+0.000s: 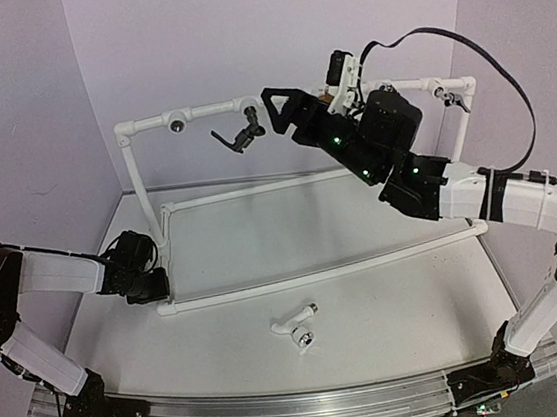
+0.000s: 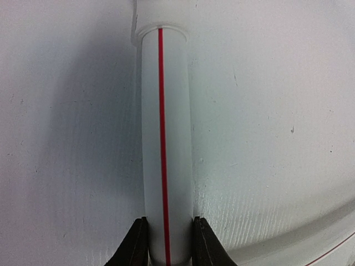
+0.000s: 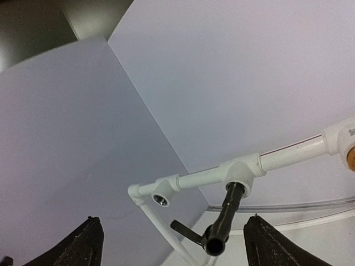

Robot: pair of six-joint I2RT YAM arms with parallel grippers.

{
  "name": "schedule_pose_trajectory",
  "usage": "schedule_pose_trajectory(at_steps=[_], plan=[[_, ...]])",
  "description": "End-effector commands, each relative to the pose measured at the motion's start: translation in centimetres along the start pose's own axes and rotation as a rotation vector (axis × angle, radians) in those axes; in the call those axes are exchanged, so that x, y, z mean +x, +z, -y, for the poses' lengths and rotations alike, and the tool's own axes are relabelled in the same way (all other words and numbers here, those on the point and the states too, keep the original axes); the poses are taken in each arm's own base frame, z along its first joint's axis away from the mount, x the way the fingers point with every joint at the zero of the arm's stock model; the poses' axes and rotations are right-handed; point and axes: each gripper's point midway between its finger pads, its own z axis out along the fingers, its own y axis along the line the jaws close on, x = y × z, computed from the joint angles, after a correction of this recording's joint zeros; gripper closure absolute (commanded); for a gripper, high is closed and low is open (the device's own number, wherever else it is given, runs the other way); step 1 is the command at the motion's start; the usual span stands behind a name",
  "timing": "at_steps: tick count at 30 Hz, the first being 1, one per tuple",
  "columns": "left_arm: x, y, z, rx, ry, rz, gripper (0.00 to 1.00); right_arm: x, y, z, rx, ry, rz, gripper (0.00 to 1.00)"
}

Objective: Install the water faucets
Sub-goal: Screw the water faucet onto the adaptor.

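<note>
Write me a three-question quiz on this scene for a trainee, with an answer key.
1. True or false: the black faucet is mounted in a fitting on the frame's top pipe.
2. Where is the white faucet? A: lying on the table. B: screwed into the top pipe. C: out of view.
3. Fill in: the right gripper stands open and holds nothing, while the left gripper is shut on the ____.

Key
1: true
2: A
3: red-striped pipe
</note>
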Motion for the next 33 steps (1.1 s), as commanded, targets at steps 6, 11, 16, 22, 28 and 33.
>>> schedule_pose_trajectory(at_steps=[6, 11, 16, 22, 28, 33], plan=[[1.8, -0.4, 6.2, 0.272, 0.076, -0.090, 1.00, 3.0, -1.6, 3.4, 0.156, -0.671, -0.413, 0.02], [1.8, -0.5, 6.1, 0.271, 0.076, -0.087, 1.00, 3.8, -1.3, 3.7, 0.149, -1.152, -0.502, 0.02], [1.7, -0.5, 6.1, 0.269, 0.074, -0.084, 1.00, 7.1, 0.0, 6.2, 0.213, -1.821, -0.652, 0.02], [1.6, -0.6, 6.1, 0.269, 0.074, -0.080, 1.00, 5.9, 3.3, 5.1, 0.289, -2.056, -0.555, 0.02], [1.6, -0.7, 6.0, 0.270, 0.072, -0.074, 1.00, 5.5, 5.2, 4.8, 0.371, -2.202, -0.505, 0.02], [1.6, -0.8, 6.0, 0.271, 0.073, -0.074, 1.00, 3.9, 4.9, 4.9, 0.448, -2.192, -0.522, 0.02]])
